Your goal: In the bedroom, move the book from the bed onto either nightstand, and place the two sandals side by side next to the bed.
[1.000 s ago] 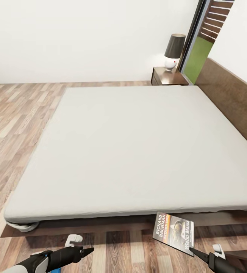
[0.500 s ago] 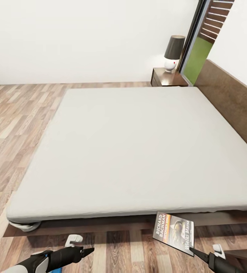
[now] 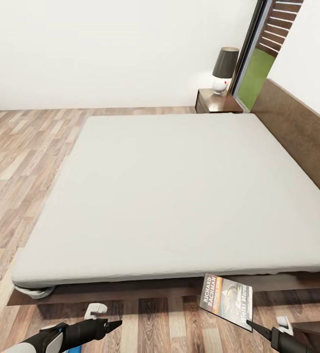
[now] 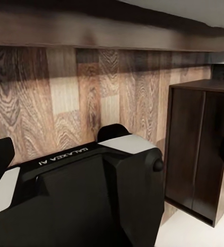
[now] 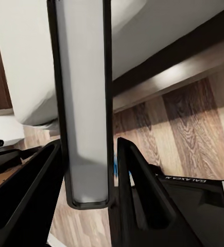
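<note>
Head view: thick, stiff hardcover book (image 3: 227, 298) pinched at its lower corner by right end effector (image 3: 254, 326), off the bed (image 3: 179, 191) over the floor, likely to slip unless held nearer the spine; left end effector (image 3: 112, 324) wide open, empty.

White walls (image 3: 106, 49) meet plank floor (image 3: 17, 162); a dark-shaded lamp (image 3: 224, 68) stands beside a tall window (image 3: 260, 59).
</note>
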Motion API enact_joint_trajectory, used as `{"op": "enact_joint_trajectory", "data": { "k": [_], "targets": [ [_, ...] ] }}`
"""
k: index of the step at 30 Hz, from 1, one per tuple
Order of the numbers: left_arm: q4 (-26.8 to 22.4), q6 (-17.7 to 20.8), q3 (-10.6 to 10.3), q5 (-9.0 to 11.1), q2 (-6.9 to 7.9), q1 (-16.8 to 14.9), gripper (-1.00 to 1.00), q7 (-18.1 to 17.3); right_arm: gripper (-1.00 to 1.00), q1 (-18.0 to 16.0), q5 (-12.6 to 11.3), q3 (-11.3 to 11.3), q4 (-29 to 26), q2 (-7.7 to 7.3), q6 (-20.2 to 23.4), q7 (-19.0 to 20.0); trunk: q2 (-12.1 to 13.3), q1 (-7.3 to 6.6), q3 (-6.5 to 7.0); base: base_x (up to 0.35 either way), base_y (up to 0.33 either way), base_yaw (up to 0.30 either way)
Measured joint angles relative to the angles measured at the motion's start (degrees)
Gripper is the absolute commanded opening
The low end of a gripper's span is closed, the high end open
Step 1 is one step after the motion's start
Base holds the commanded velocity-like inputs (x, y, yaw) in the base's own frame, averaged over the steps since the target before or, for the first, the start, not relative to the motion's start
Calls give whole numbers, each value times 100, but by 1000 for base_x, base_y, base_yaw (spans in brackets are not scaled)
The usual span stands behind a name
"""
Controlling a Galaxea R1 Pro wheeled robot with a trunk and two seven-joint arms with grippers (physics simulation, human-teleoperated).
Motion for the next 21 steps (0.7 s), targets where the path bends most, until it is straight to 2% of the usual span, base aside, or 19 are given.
{"op": "enact_joint_trajectory", "data": {
  "k": [6, 21],
  "targets": [
    [0, 0, 0, 0, 0, 0, 100, 0, -100, 0, -1, 4, 18, 0, -292, 19, 241, -132, 108, 0, 0, 0],
    [0, 0, 0, 0, 0, 0, 100, -8, -100, 0, 0, 8, 19, 0, -325, 16, 843, -462, 377, 0, 0, 0]
  ]
}}
